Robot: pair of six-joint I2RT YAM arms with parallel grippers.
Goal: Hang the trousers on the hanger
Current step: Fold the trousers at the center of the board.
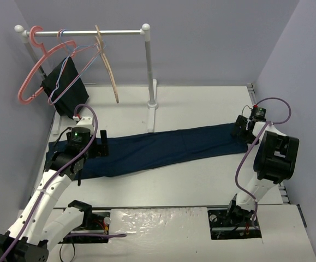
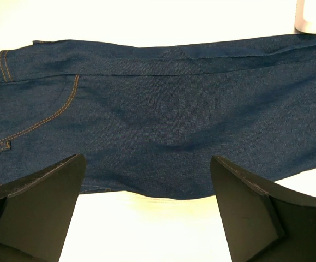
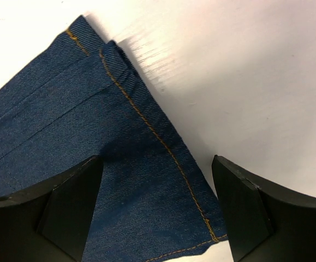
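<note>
Fingers [image 2: 43,202] of the left gripper [image 2: 148,164] stand spread wide, with the trousers [image 2: 163,109] lying flat between and beyond their tips and orange pocket stitching off toward the left finger. The right gripper [image 3: 158,164] is spread as well, its fingers [image 3: 256,213] straddling the stitched leg ends, with bare table [image 3: 245,82] past the right finger. Well beyond both pairs, the hanger [image 1: 109,71] hangs from the rail [image 1: 125,32], apart from the cloth.
</note>
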